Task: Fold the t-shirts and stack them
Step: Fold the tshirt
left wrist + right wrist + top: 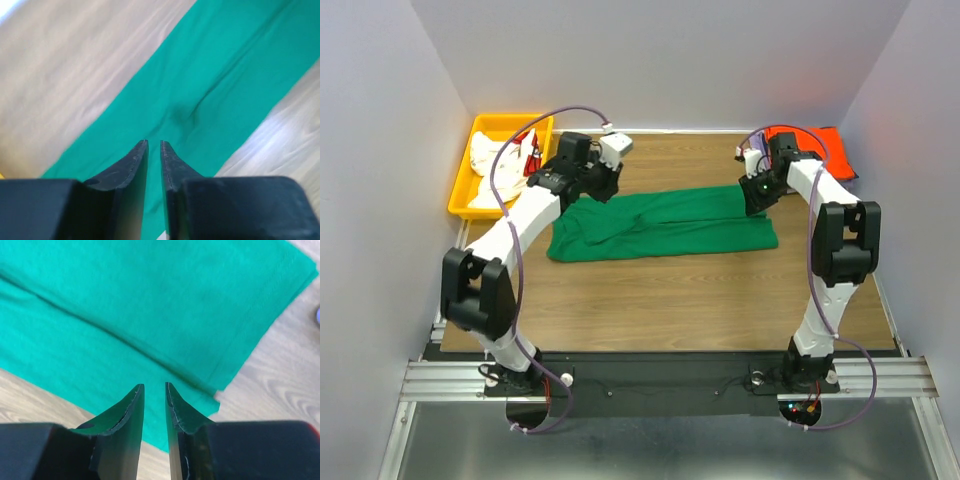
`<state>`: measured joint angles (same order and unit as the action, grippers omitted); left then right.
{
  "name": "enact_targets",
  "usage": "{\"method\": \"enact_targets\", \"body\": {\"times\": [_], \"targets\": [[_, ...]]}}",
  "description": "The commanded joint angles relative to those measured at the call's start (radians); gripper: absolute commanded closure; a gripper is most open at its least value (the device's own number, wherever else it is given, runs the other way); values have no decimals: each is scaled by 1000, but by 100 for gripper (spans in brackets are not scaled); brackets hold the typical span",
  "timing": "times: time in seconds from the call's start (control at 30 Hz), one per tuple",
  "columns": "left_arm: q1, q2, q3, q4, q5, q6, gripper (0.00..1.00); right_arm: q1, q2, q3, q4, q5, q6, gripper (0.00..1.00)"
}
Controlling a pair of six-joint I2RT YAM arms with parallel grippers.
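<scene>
Top camera: I see the green t-shirt (660,228) folded into a long band across the middle of the table (670,300), with the orange t-shirt (825,148) at the table's far right corner. Left wrist: my left gripper (154,145) hangs over the green cloth, jaws a narrow slit apart, pinching nothing. Right wrist: my right gripper (154,387) is likewise barely parted and empty, above the shirt's folded edge.

The spread t-shirt (660,228) is plain bright green on a brown wood-grain surface (670,300); the far t-shirt (825,148) is orange. The bin (461,185) is yellow, the cloth (495,160) in it white with red. The arms (520,225) are white with black joints and purple cables (575,109), and the left fingers (131,172) and right fingers (125,415) are black.
</scene>
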<state>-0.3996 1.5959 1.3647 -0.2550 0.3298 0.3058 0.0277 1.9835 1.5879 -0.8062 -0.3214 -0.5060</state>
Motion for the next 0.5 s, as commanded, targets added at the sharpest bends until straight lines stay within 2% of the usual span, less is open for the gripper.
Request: {"method": "enact_targets", "body": {"times": [0.0,0.1,0.2,0.33,0.47], "targets": [[129,96,-52,-88,92,-83,75,24,57,46,6,-47,37,71],[179,104,-105,-101,74,-89,75,43,113,47,2,-36,44,72],[182,110,-128,-109,51,-88,74,46,124,21,-2,-16,37,73],[183,156,-160,-128,11,-91,74,48,92,-77,-7,4,20,74],[197,214,-168,-116,-52,-86,74,54,2,-244,-11,9,14,75]]}}
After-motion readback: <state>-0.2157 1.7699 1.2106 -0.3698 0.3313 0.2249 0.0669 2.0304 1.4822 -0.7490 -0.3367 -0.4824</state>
